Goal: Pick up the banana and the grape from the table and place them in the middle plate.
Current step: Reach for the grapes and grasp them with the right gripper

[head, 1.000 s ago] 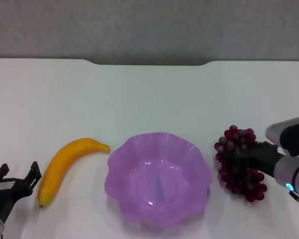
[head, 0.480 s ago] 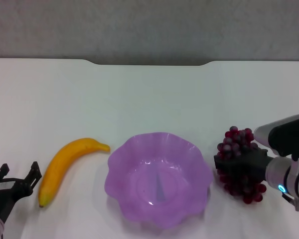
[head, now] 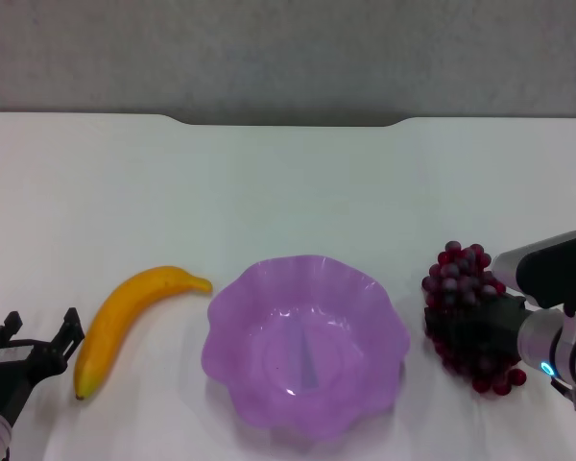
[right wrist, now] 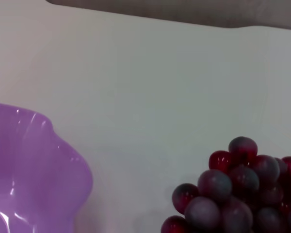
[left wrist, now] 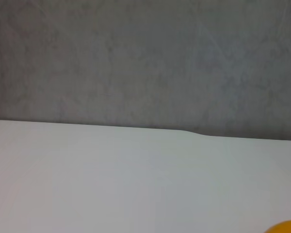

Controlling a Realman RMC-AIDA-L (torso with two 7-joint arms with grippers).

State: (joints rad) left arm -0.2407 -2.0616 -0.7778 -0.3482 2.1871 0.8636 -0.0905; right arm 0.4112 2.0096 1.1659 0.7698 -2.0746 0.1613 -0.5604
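The yellow-orange banana point(head: 134, 322) lies on the white table point(head: 288, 192), left of the purple scalloped middle plate point(head: 269, 271), which holds nothing. My left gripper point(head: 38, 331) stands open just left of the banana's lower end, not touching it. In the left wrist view only a sliver of the banana point(left wrist: 287, 227) shows. The dark red grape point(head: 461, 274) bunch rests right of the plate. My right gripper point(head: 475, 328) lies across its middle, shut on it. The right wrist view shows the grape point(right wrist: 233, 194) close up and the plate point(right wrist: 24, 174) beside it.
The table's far edge has a raised notch point(head: 288, 121) in front of a grey wall point(head: 288, 48). White tabletop point(head: 298, 202) stretches behind the fruit and the plate.
My right gripper slid in over the grape bunch, lower and closer to the plate, then drew slightly right. The bunch shifted slightly right with it. The left gripper barely moved.
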